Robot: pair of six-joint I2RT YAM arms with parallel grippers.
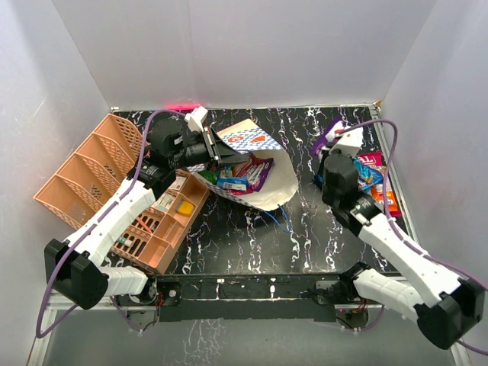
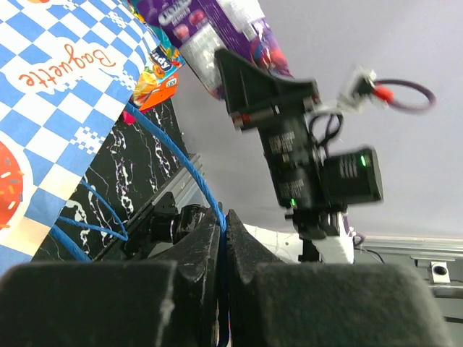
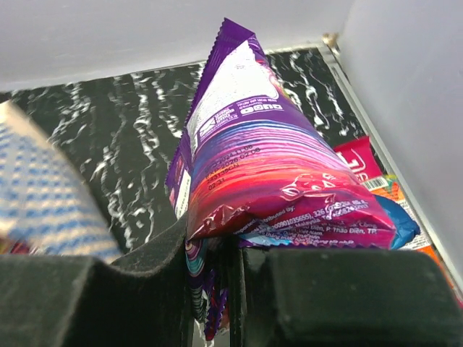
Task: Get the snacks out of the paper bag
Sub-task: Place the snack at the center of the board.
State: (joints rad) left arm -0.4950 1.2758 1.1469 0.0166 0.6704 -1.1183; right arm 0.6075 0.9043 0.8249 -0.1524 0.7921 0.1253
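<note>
R jaws nipped on purple packet (image 3: 275, 166) end: light, crinkly, slick; best grip crimped seam. L jaws clamped on blue cord (image 2: 189, 172) of paper bag (image 2: 51, 108).

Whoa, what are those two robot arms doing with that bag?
They are emptying snacks out of the paper bag. The left arm's fingers are shut on the bag's blue cord handle, holding the bag tipped open on the table. The right arm's fingers pinch a purple packet, held up at the right side near a little pile of packets already lying there. More snacks sit inside the bag.
</note>
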